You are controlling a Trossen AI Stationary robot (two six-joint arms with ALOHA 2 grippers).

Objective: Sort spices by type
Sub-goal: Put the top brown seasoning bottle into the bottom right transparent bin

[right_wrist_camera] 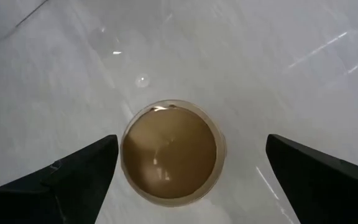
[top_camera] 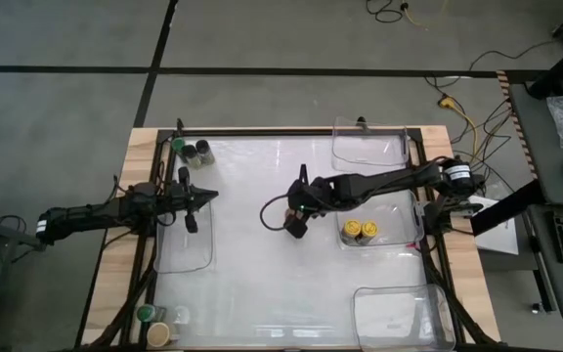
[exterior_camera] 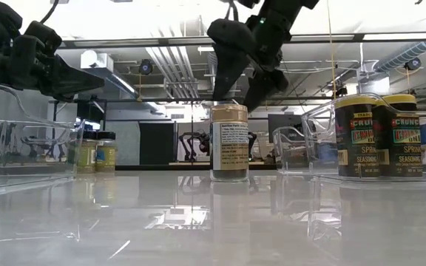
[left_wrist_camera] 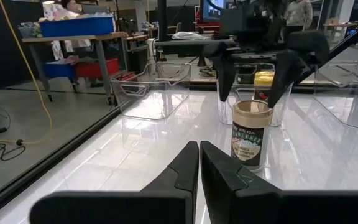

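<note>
A tan-lidded spice jar stands upright on the white table near its middle. It also shows in the left wrist view and the right wrist view. My right gripper hangs open just above it, pointing down, with a finger on either side of the lid and touching nothing. Two yellow-lidded jars stand in a clear bin on the right. Two jars with dark lids stand at the far left corner. A green-lidded jar and a tan-lidded jar stand at the near left corner. My left gripper is shut and empty over the left bin.
Clear bins stand at the left, the far right, the near right and the right, which holds the yellow jars. Wooden table edges frame the white top. A person and shelves show in the room beyond.
</note>
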